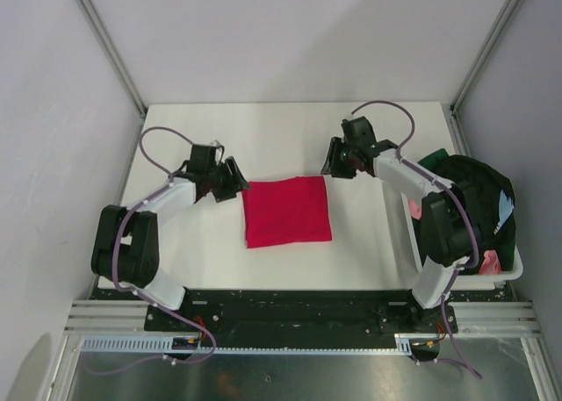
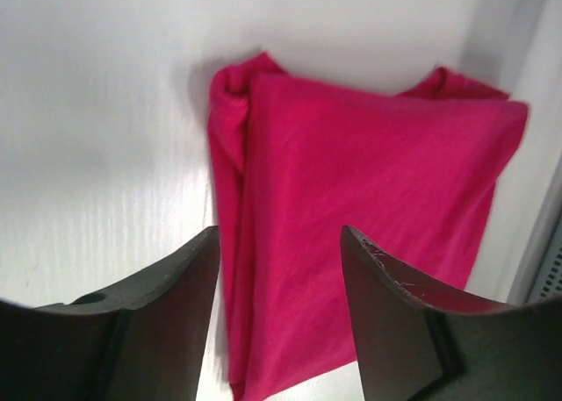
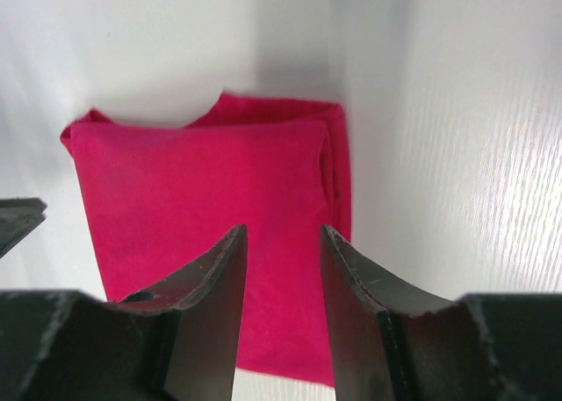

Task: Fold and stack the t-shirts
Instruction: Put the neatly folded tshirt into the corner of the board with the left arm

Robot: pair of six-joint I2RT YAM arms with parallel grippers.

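Down at six o'clock sit the shoulders of the left arm (image 1: 132, 243) and right arm (image 1: 443, 230). Just beyond them, dead centre on the table (image 1: 193, 261), lies the red t-shirt (image 1: 288, 211), folded to a neat square. Left gripper (image 1: 232, 180) hovers at its ten o'clock corner, jaws spread wide with nothing between them. Right gripper (image 1: 332, 162) hangs at two o'clock, jaws narrower, also empty. Out at three o'clock, the white bin (image 1: 516, 269) holds a heap of dark clothes (image 1: 465, 186). My read is that this one's ready to shift into stack position. To do it well, pinch every layer at both far corners, especially that bunched edge (image 2: 230, 111) on the left. Then lift level so the fold doesn't spring open.
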